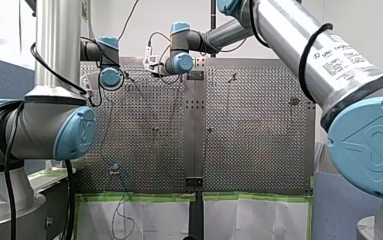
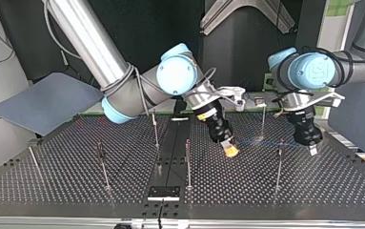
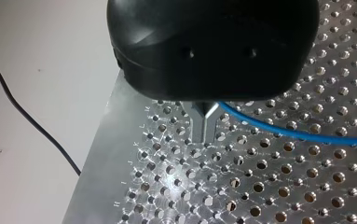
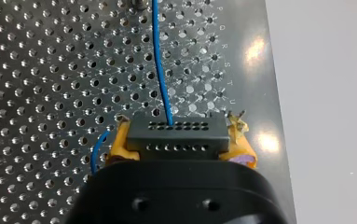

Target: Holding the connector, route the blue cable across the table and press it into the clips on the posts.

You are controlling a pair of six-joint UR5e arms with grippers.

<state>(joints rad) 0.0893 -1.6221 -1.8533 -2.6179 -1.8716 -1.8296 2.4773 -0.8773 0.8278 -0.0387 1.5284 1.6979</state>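
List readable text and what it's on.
"UNI": white label on my right arm; rest blurred.
"M L K J I H": table edge, left wrist view.
"P Q R S T U": table edge, right wrist view.
Logo, no words: blue joint cap.

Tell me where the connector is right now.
The connector is clamped between my right gripper's yellow pads, above the table, right of the top view's middle post.

My left gripper (image 3: 204,134), black with metal fingers, hung over the perforated table (image 3: 260,186), its fingers pinched together on the blue cable (image 3: 288,132), which ran off sideways just above the holes. Beyond the table's lettered edge lay a thin black wire (image 3: 22,112)
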